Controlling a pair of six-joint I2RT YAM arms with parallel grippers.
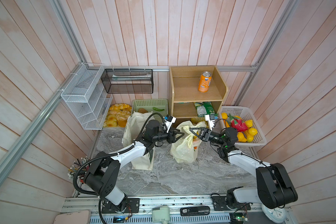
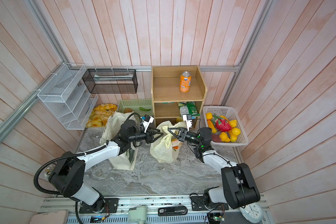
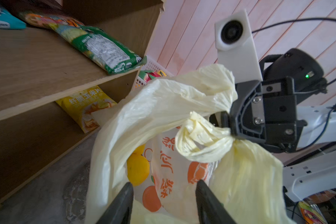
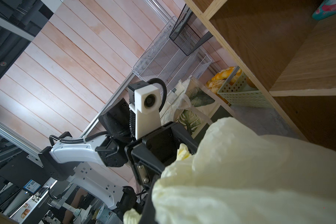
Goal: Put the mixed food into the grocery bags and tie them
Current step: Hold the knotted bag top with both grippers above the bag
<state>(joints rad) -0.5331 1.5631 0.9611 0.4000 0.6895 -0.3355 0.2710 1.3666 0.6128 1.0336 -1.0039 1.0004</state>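
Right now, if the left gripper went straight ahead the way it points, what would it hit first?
The plastic bag: the open left gripper points at its printed side, near the knotted handles that the right gripper pinches. How close it is I can't tell; it may be touching.

The plastic bag (image 3: 159, 104) was a translucent pale yellow, printed with orange fruit and orange characters. Through it showed a bright yellow lemon-like fruit (image 3: 137, 170). The canvas tote (image 1: 141, 163) was cream with a dark-green leaf print. On the light-oak wooden shelf (image 1: 184, 91), the soda can (image 1: 204, 81) was orange with a blue mark and a silver top. The snack packet (image 1: 204, 109) below it was green and white, and the lower packet (image 3: 87, 108) was yellow. The tabletop (image 1: 182, 180) was grey, veined like marble. The fruit basket (image 1: 246, 114) was white and held yellow fruit (image 1: 252, 131) and a red, green-tipped dragon fruit (image 1: 239, 125). The slotted basket (image 1: 149, 102) was pale green. The wall planks (image 1: 163, 29) were washed pink.
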